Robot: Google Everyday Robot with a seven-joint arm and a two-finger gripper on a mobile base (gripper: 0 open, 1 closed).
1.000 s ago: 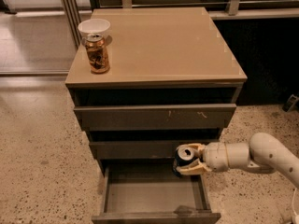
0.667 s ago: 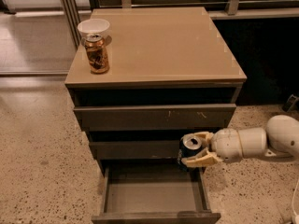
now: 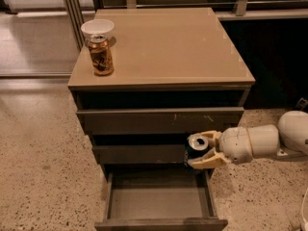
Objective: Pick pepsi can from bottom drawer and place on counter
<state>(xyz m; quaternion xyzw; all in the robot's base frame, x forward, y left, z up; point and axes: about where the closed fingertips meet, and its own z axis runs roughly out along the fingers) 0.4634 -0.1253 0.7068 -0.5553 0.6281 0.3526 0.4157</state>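
The pepsi can (image 3: 196, 147), dark with a silver top and pull tab, sits upright between the tan fingers of my gripper (image 3: 201, 149). The gripper is shut on it and holds it in the air above the right back part of the open bottom drawer (image 3: 159, 202), in front of the middle drawer's face. The drawer's dull grey inside holds nothing that I can see. The white arm reaches in from the right. The tan counter (image 3: 168, 47) lies above, well higher than the can.
A brown-and-gold patterned can (image 3: 101, 55) and a white bowl (image 3: 97, 29) stand along the counter's left edge. The two shallower drawers (image 3: 161, 121) are shut or nearly so. Speckled floor surrounds the cabinet; a dark wall is at the right.
The gripper has risen slightly and shifted a little to the right with the pepsi can held in it. The arm has drawn back to the right.
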